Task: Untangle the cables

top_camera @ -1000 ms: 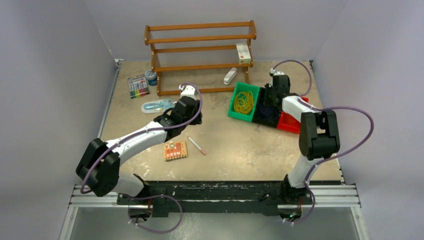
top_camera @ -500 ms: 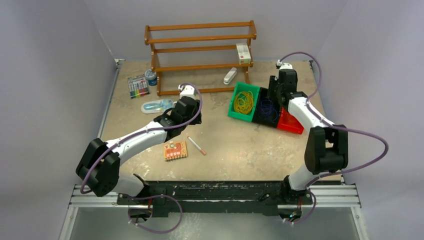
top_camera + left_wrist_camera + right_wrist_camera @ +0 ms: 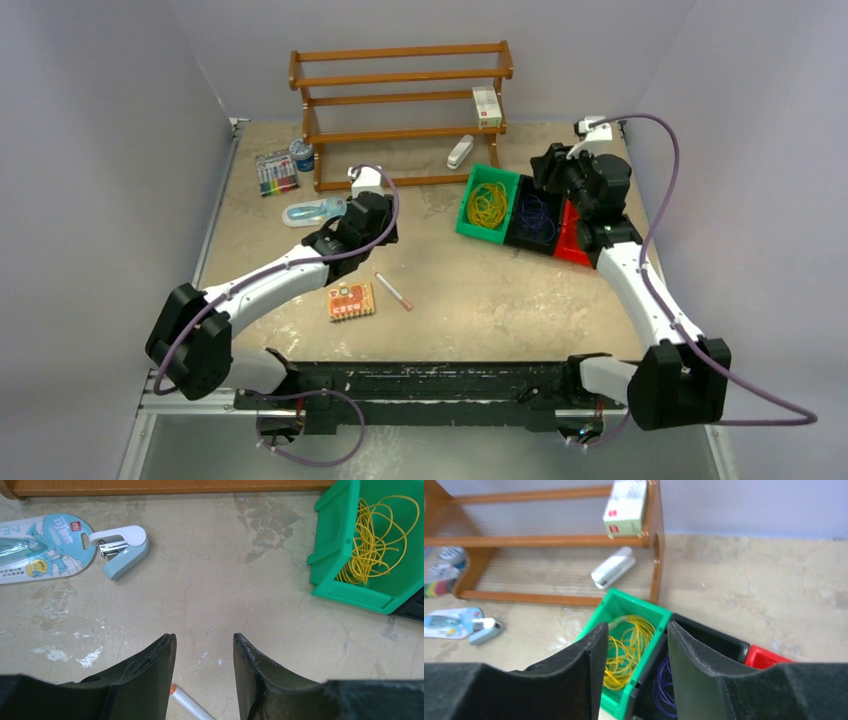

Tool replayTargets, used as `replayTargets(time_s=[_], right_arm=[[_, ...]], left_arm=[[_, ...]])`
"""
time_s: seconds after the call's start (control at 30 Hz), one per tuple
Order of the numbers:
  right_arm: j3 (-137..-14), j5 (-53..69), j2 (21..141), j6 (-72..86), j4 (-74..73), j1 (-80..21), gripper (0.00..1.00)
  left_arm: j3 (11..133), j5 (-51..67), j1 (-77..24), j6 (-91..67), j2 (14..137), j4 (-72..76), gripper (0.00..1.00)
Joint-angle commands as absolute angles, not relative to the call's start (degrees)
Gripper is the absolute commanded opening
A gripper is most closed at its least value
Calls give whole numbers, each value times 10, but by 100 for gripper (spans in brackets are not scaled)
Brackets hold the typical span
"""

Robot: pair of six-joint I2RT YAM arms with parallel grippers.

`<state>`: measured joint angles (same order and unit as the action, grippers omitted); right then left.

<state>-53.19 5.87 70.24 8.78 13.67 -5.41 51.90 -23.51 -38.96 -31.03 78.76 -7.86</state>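
While yellow cables (image 3: 629, 645) sit in the green bin (image 3: 634, 600) and blue cables (image 3: 664, 690) in the black bin (image 3: 714, 635), left pincer (image 3: 204, 640) and right pincer (image 3: 636, 627) gape empty.

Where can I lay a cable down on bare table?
Widest bare patch: the table between the pen and the green bin, down to the near edge. The right arm hangs over the far-right area. Crowded: far left by the rack, with the marker pack and blister pack.
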Motion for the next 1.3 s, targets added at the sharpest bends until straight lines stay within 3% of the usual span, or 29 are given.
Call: replayTargets(time_s=[0.0,0.4,0.7,0.93,1.27], right_arm=[[-516,121,639,86,233,-54,52],[-485,97,520,57,260,-54,80],[-453,34,491,70,271,-54,99],[-366,-29,430,93,334,-54,99],[-303,-70,416,101,405,-54,99]], left_arm=[[532,-285,-387,-332,743,-62,45],[521,-450,-387,-311,617,-82,50],[499,-576,-386,-311,554,-68,65],[492,-628,-387,-297,543,-58,69],[467,-600,-387,-294,564,-27,73]])
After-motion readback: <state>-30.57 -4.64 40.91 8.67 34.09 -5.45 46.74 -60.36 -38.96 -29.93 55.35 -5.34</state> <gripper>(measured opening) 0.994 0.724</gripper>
